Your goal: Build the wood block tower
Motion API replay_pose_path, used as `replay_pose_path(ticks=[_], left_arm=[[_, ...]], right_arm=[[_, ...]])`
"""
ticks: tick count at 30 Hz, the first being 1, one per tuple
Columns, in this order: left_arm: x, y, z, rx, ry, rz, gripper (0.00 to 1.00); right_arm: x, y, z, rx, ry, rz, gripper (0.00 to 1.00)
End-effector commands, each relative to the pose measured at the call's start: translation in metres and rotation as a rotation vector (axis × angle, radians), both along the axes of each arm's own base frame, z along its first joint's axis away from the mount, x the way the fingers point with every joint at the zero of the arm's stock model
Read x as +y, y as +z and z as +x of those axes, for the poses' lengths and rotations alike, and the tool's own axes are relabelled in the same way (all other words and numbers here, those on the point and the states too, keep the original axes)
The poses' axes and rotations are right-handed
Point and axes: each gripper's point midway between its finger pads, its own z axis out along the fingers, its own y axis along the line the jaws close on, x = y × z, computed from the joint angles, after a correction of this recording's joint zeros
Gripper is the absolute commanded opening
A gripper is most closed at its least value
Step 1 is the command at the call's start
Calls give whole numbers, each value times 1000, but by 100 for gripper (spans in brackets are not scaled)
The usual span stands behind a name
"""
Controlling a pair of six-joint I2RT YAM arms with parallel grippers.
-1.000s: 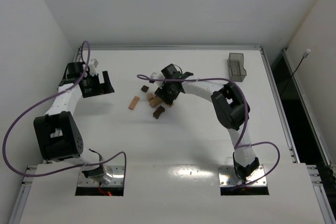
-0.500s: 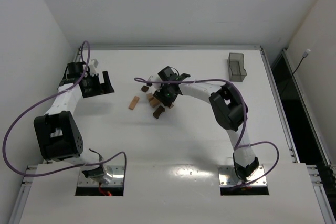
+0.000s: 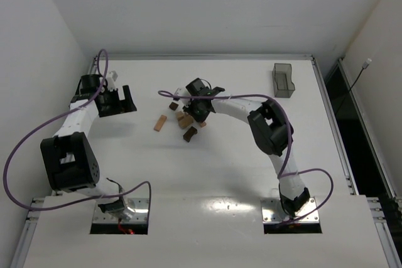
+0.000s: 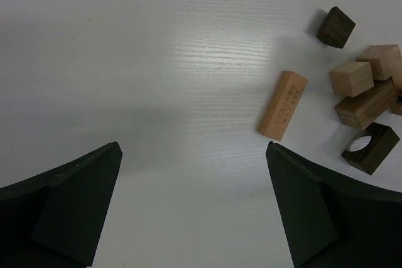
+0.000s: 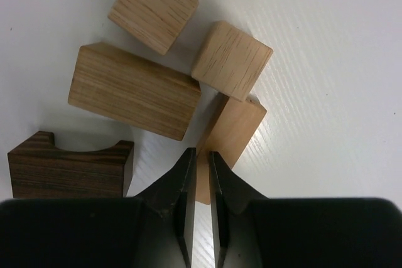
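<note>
Right tool: fingers drawn almost together with only a thin slit between them, tips low over a tan block at mid-frame of the right wrist view. That block is wider than the slit, so nothing looks clamped. Whether the tips touch its top face, I cannot tell.

Left tool: fingers wide apart, holding nothing, hanging over bare tabletop at the left of the top view.

Wood blocks: a loose cluster near the middle of the top view, all lying flat.
- Right wrist view: tan cube at top, second tan cube just beside it, thick tan bar left of centre, dark notched piece at lower left.
- Left wrist view: slim tan bar lying apart from the rest, dark cube at upper right.

Tower: none standing; nothing is stacked.

Step, as I judge it: the first pick, choosing a base piece. The next move likely calls for spreading the fingers wider than the tan block, straddling its narrow faces and closing squarely. The thick tan bar and second tan cube crowd it closely, so a skewed approach could shove them.
</note>
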Motion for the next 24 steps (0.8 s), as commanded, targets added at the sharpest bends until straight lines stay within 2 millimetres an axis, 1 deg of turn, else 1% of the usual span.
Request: replay_pose_path(ticks=[1, 2, 3, 4, 5, 6, 7, 8, 9, 10, 11, 12, 13, 14, 15, 17, 18, 19, 22, 23, 24], left_arm=[[3, 11, 12, -38, -1, 9, 100], [4, 14, 14, -47, -1, 12, 100], [4, 14, 14, -47, -1, 12, 100], [4, 14, 14, -47, -1, 12, 100], [4, 14, 14, -47, -1, 12, 100], [4, 11, 15, -38, -1, 9, 100], [4, 11, 15, -38, -1, 9, 100], [4, 11, 15, -38, -1, 9, 100], [5, 14, 17, -49, -8, 18, 100], [5, 14, 17, -49, -8, 18, 100], [5, 13, 15, -40, -8, 15, 100], [5, 13, 15, -40, -8, 15, 100], [5, 13, 15, -40, -8, 15, 100], [5, 13, 15, -40, -8, 15, 100], [5, 13, 15, -40, -8, 15, 100], [5, 13, 15, -40, -8, 15, 100], [5, 13, 15, -40, -8, 15, 100], [5, 13, 15, -40, -8, 15, 100], [6, 13, 15, -38, -2, 22, 100], [6, 13, 15, -38, -2, 22, 100], [6, 13, 15, -38, -2, 22, 100]], right_arm=[[-13, -25, -3, 33, -76, -70, 0], [-17, -25, 0, 37, -97, -66, 0], [-13, -16, 8, 14, -121, -52, 0], [-17, -21, 9, 30, -141, -59, 0], [-23, -24, 16, 24, -180, -68, 0], [-24, -21, 17, 22, -195, -72, 0], [-23, -23, 18, 25, -203, -69, 0], [-30, -25, 23, 25, -249, -81, 0], [-32, -31, 24, 32, -269, -97, 0], [-36, -33, 27, 38, -280, -102, 0], [-38, -32, 28, 32, -305, -107, 0], [-34, -26, 34, 17, -305, -92, 0], [-32, -28, 36, 19, -314, -88, 0], [-37, -31, 43, 15, -330, -99, 0], [-36, -27, 46, 4, -345, -94, 0], [-42, -30, 55, 7, -364, -97, 0], [-42, -30, 55, 7, -364, -97, 0], [-40, -27, 58, 1, -374, -84, 0], [-45, -25, 62, 24, -391, -60, 0], [-43, -19, 60, 28, -384, -45, 0], [-39, -5, 62, 13, -379, -18, 0]])
